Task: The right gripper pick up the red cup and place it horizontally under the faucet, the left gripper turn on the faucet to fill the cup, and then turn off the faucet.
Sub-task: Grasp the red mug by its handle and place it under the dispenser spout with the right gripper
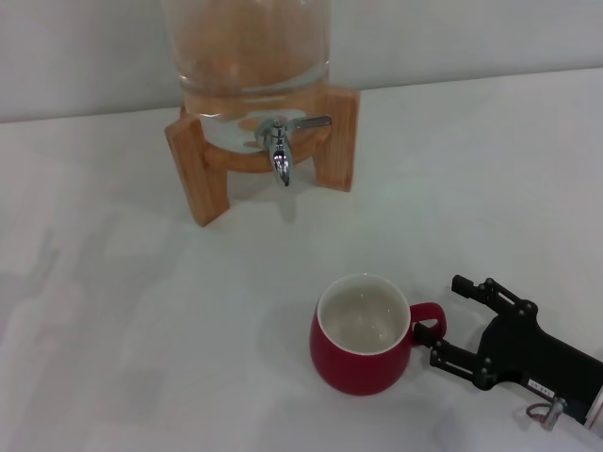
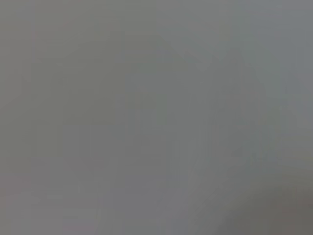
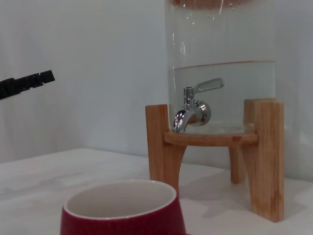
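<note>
- The red cup stands upright on the white table, well forward of the faucet and off to the robot's right of it; its cream inside looks empty.
- The cup's handle points toward the right gripper, which sits low at the near right of the table.
- That gripper's two black fingers are spread wide, one beyond the handle and one on the near side, with the handle lying between their tips. Nothing is gripped yet.
- The faucet hangs from a glass dispenser on a wooden stand; its lever lies flat out to one side, and no water is seen running.
- The left gripper is not in the head view, and its own camera shows only flat grey; its state cannot be told.
- Judgement: the step in hand is the pickup. To do it well, the fingers should advance a little further so the pads bear on the handle or the cup wall squarely, then close evenly.
- Risk: a pinch on the loop's edge alone could let the rounded cup swing or tip when lifted.
- The lift should keep the cup level and clear the stand's front leg on the way under the spout.
</note>
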Robot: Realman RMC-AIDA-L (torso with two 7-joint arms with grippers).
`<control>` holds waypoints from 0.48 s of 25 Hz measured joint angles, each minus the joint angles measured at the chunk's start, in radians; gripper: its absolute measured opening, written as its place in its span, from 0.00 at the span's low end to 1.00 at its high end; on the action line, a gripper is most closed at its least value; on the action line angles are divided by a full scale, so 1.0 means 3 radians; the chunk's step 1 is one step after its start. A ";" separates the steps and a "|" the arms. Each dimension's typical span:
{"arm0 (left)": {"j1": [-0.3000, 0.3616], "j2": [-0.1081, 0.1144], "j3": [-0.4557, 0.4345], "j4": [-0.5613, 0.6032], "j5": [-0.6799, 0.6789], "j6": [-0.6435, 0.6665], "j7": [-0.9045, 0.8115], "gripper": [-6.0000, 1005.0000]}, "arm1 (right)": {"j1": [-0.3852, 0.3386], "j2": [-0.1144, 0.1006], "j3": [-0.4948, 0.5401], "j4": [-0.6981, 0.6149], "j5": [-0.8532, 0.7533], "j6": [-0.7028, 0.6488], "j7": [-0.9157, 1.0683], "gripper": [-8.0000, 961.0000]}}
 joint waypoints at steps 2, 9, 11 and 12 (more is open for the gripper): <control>0.0000 0.0000 0.0000 0.0002 0.0000 0.0000 0.0000 0.88 | 0.0005 0.0001 0.0000 -0.0004 0.0002 0.0009 0.0000 0.81; -0.0004 0.0000 0.0000 0.0006 0.0000 0.0000 0.0000 0.88 | 0.0037 0.0005 0.0000 -0.0052 0.0005 0.0089 0.0000 0.80; -0.0005 0.0000 0.0000 0.0007 0.0000 0.0000 0.0000 0.88 | 0.0041 0.0005 0.0000 -0.0067 0.0005 0.0089 0.0000 0.79; -0.0005 0.0000 0.0000 0.0008 0.0000 0.0000 0.0000 0.88 | 0.0043 0.0005 0.0000 -0.0071 0.0005 0.0089 0.0000 0.79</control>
